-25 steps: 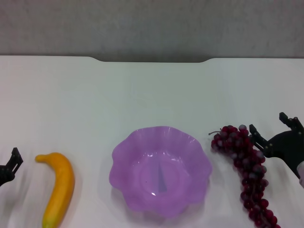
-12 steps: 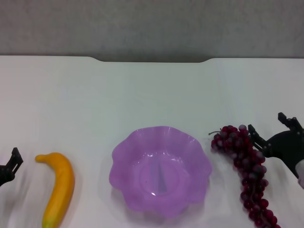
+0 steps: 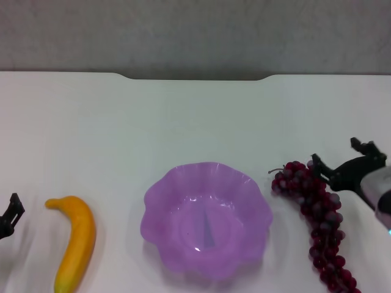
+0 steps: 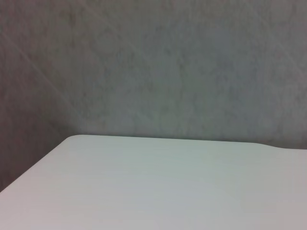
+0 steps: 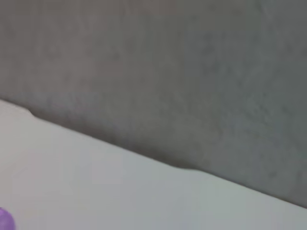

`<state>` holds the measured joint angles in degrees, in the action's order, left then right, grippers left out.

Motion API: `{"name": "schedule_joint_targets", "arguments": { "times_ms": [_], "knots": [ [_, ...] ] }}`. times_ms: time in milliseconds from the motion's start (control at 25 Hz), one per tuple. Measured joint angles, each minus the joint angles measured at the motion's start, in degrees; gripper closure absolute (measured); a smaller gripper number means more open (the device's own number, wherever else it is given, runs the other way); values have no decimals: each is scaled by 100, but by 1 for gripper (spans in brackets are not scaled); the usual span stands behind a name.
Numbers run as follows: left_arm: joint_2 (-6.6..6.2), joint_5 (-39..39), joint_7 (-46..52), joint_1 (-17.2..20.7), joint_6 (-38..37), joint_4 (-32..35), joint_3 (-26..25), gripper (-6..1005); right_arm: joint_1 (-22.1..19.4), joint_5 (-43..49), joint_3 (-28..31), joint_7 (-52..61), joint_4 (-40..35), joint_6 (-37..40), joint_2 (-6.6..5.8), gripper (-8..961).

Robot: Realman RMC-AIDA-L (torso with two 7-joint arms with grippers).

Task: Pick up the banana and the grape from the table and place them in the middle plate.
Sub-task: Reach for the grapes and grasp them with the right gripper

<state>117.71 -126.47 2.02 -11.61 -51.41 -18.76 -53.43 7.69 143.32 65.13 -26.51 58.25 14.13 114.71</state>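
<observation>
Here, nearest the robot, the banana (image 3: pixel 76 242) lies flat on the white bench (image 3: pixel 195 116) at its left, curved, with the greenish tip toward the near edge. Its skin looks smooth and glossy, so it is judged stiff but slippery; a hold across the thick middle of the curve seems safest. Just beside it, at the frame's edge, sits the left pincer (image 3: pixel 10 215); only a small part shows, and whether it is open or closed cannot be told.

At the centre stands the middle plate (image 3: pixel 160 194), translucent purple with a scalloped rim, holding nothing.

To the right of the plate, the grape (image 3: pixel 314 223) stretches as a long bunch from the near edge up to its thin brown stem. It is judged limp and liable to sag or swing when lifted; a grip around the thick upper cluster, near the stem, seems best. The right pincer (image 3: pixel 339 160) hovers there with its fingers (image 3: pixel 317 163) spread apart, one tip well above the bunch's upper end, gripping nothing.

Farthest off runs the bench's notched edge.
</observation>
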Motion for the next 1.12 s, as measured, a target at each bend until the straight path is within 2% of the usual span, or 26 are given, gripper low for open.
{"name": "schedule_joint_targets", "arguments": {
  "times_ms": [160,280,560,760,1120],
  "knots": [
    [-3,3,0,13,0,18,-10,108,-290,-49,680,-135,1229,-1759,14,119],
    [-3,6,0,17,0,22,-9,108,-212,-49,1312,195,1756,-3226,7,124],
    [-3,9,-2,-5,22,17,-9,108,381,-53,2355,1035,1851,-5448,-9,135],
    [-3,9,-1,-13,29,7,-9,108,762,-32,2559,1237,1473,-6092,-9,143],
    [-3,9,0,-17,36,-22,-6,107,1075,-52,2272,1195,740,-5975,14,158]
  ]
}}
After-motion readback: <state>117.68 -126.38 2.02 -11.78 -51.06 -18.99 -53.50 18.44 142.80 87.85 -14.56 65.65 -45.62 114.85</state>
